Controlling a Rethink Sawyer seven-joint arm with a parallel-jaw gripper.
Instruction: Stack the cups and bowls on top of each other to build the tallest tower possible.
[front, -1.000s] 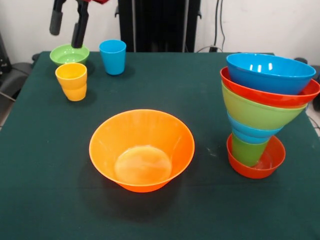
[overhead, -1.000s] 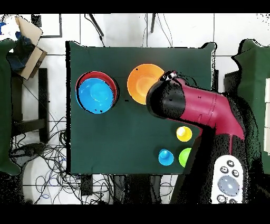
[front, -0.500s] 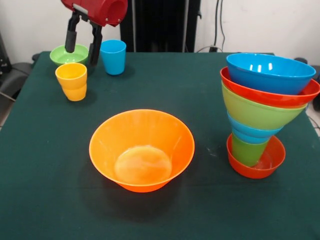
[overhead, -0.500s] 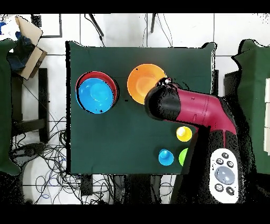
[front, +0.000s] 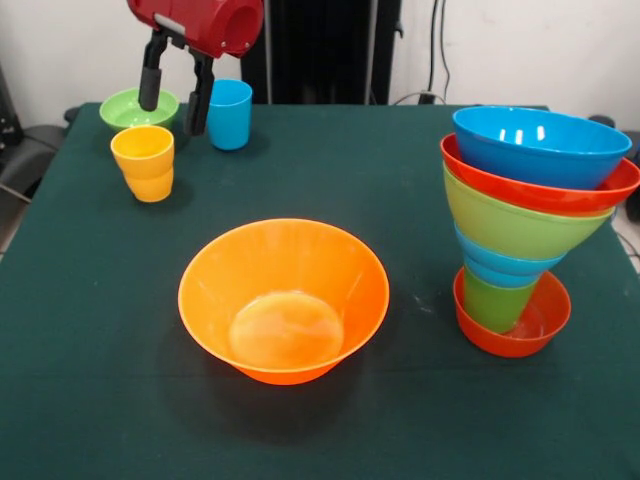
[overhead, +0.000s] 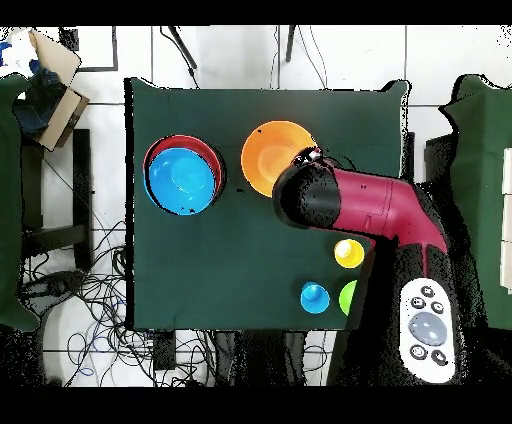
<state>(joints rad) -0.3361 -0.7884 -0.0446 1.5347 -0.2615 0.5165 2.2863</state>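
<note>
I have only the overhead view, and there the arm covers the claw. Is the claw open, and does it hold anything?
Observer: The front view shows the claw open and empty.
Operator: Where does it hang?
Observer: Above the table, near the orange bowl's edge, in front of the yellow cup.
Operator: What is under the top blue bowl of the tower?
Observer: Going down: a red bowl, a green bowl, a smaller blue bowl, then a green cup standing in a small red bowl at the bottom.
</note>
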